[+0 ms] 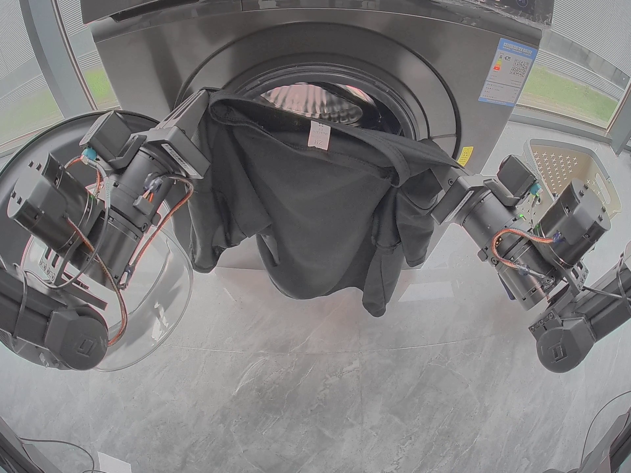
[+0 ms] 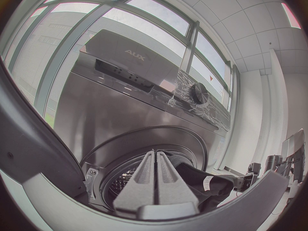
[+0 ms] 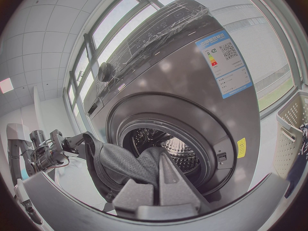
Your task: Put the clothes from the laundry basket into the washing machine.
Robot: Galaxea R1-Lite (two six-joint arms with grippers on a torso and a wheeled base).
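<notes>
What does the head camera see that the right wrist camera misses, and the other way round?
Head view adds: the dark garment in full, hanging stretched between both arms, and its white tag. Right wrist view adds: the dial, the ceiling and the right end effector shut on the cloth, seen up close. Both share: the washer, its open drum, the garment, the blue label and the basket.
</notes>
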